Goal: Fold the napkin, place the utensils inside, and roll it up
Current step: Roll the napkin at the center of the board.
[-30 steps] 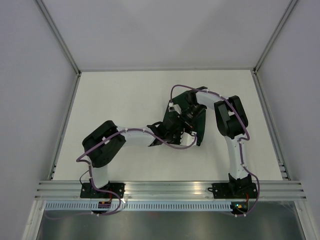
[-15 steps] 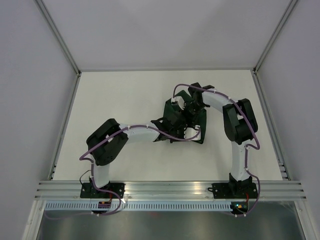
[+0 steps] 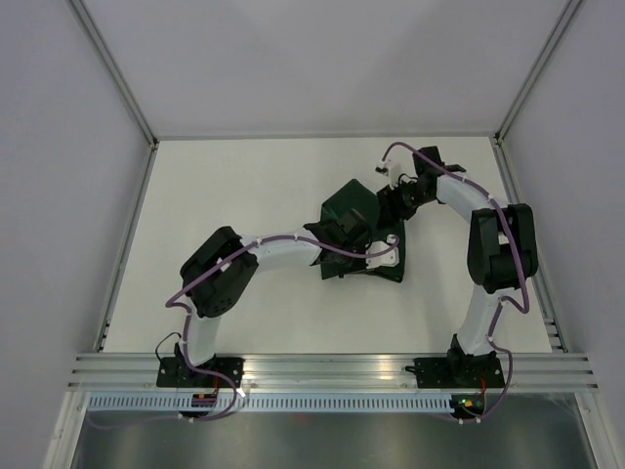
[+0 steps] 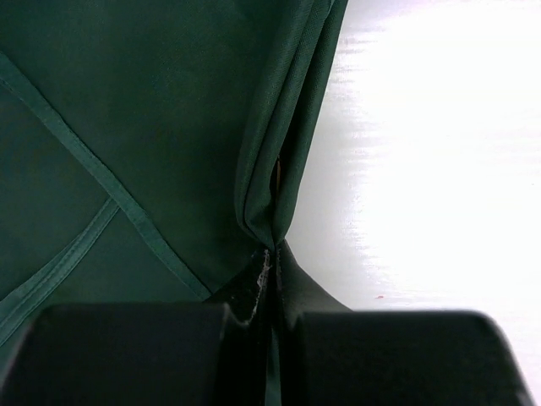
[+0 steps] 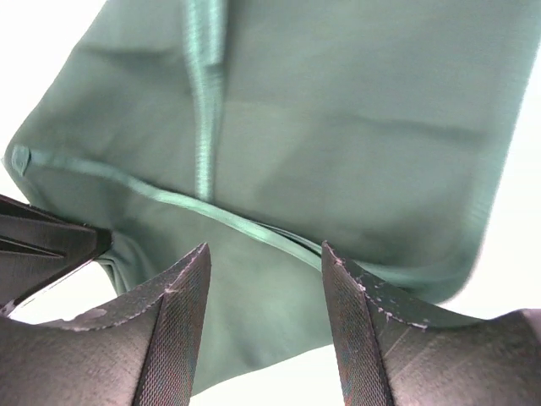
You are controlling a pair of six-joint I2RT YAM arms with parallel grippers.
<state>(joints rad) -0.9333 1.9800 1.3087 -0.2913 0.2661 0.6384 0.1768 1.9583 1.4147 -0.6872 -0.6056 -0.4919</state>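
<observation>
Slippage is your main worry. The left gripper (image 4: 270,269) has its jaws pressed together on a thin doubled edge of the napkin (image 3: 350,203), and that pinch is the only hold on the cloth. The bite looks shallow, right at the fold line, so a quick or sideways pull could draw the fabric out and let the layers fall open.

The right gripper (image 5: 264,254) has its fingers (image 5: 179,315) apart with nothing between them, poised close over the cloth at its 2 o'clock side. If you move it low across the fabric, a finger could catch the hem and drag it, skewing the fold. With only one hold, a pull toward 9 o'clock would probably slide the whole napkin instead of tightening it.

The napkin lies on the table (image 3: 244,195) just on the 3 o'clock side of its middle. Its long axis runs roughly from 12 to 6 o'clock, with the far end leaning toward 11. That far part lies flat, while the near part is bunched where the left gripper pinches it, its corner pointing toward 5 o'clock. The arms hide the middle, so treat the outline as approximate.
</observation>
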